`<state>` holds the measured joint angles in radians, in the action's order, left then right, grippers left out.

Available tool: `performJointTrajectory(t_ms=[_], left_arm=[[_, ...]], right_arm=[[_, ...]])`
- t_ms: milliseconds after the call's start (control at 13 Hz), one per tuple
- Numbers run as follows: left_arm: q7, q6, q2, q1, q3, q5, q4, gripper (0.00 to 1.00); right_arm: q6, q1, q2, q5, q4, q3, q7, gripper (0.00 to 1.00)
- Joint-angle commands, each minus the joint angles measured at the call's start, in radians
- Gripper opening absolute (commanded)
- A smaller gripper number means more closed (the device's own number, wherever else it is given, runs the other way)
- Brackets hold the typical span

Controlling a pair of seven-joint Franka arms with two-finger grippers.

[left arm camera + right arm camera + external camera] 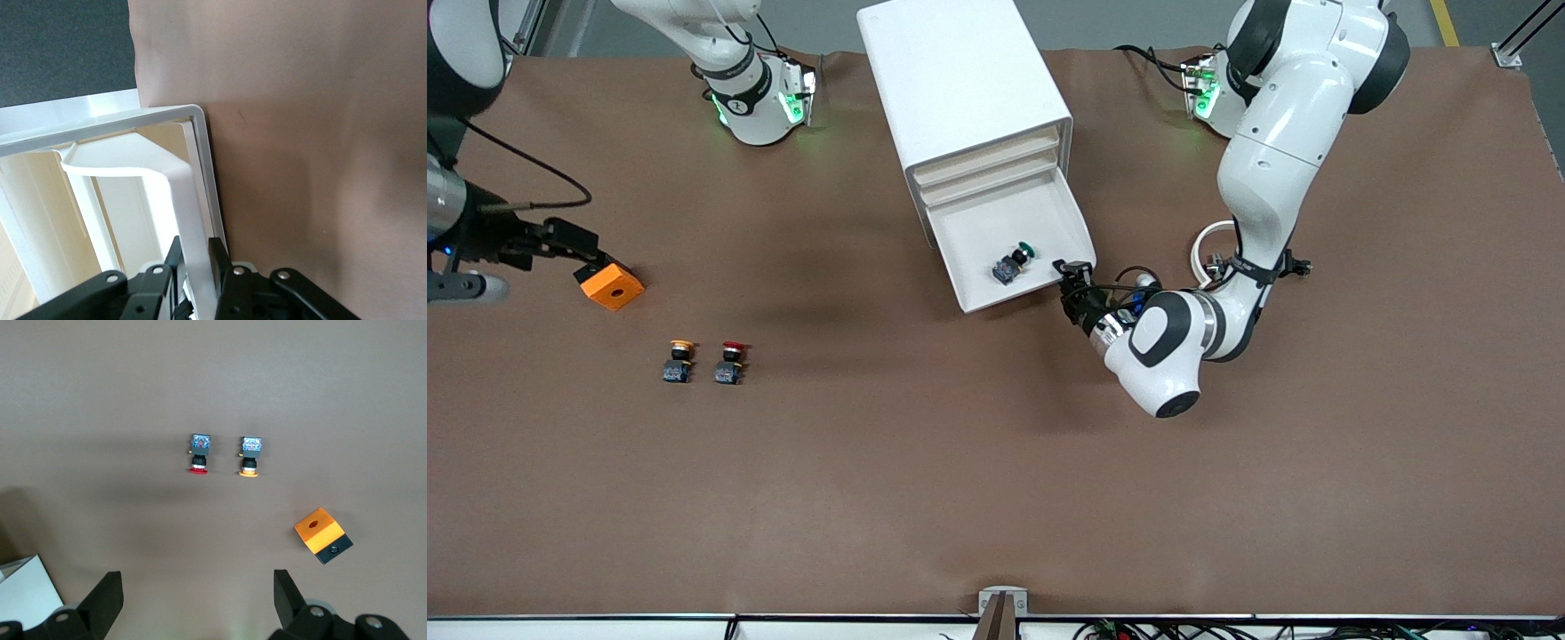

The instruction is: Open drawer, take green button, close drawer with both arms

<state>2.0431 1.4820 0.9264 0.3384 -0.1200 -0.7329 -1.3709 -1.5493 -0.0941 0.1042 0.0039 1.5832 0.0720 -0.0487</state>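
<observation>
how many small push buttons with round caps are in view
3: the green-capped push button lies in the open white plastic drawer; the yellow-capped button and red-capped button stand side by side on the brown table, toward the right arm's end.

White drawer (1040,222) pulled open, green-capped button (1014,263) lying tilted inside

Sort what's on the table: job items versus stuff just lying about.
Job:
drawer, pulled out, left pincer shut on its front
green button, lying in the drawer
right pincer, open, waiting over the table

Lying about:
yellow button
red button
orange block
</observation>
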Motion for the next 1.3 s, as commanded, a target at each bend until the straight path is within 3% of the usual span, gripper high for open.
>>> performJointTrajectory(t_ms=[0, 77, 153, 307, 383, 460, 920, 1226], left_arm=[[0.006, 0.011, 0.008, -0.002, 0.003, -0.016, 0.024, 0.21], [0.006, 0.011, 0.008, -0.002, 0.003, -0.017, 0.024, 0.23], [0.002, 0.011, 0.008, -0.001, 0.003, -0.017, 0.024, 0.32], [-0.001, 0.015, 0.008, -0.001, 0.003, -0.017, 0.024, 0.60], [-0.001, 0.017, 0.006, -0.002, 0.003, -0.017, 0.024, 0.86], [-0.003, 0.018, 0.006, -0.002, 0.003, -0.016, 0.026, 1.00], [-0.027, 0.021, -0.008, -0.025, 0.020, 0.007, 0.088, 1.00], [-0.212, 0.021, -0.033, -0.024, 0.104, 0.015, 0.121, 1.00]], right_arm=[[0.017, 0.004, 0.049, -0.012, -0.048, -0.001, -0.006, 1.00], [0.015, 0.002, 0.070, -0.016, -0.057, -0.003, -0.010, 1.00], [0.017, 0.004, 0.080, -0.015, -0.080, -0.003, -0.002, 1.00], [0.017, 0.052, 0.078, -0.013, -0.084, -0.001, 0.120, 1.00], [0.020, 0.085, 0.078, -0.012, -0.084, -0.001, 0.248, 1.00], [0.026, 0.129, 0.077, -0.010, -0.084, -0.001, 0.357, 1.00], [-0.027, 0.367, 0.084, 0.034, -0.071, 0.000, 0.868, 1.00], [-0.158, 0.523, 0.160, 0.068, -0.057, -0.001, 1.202, 1.00]])
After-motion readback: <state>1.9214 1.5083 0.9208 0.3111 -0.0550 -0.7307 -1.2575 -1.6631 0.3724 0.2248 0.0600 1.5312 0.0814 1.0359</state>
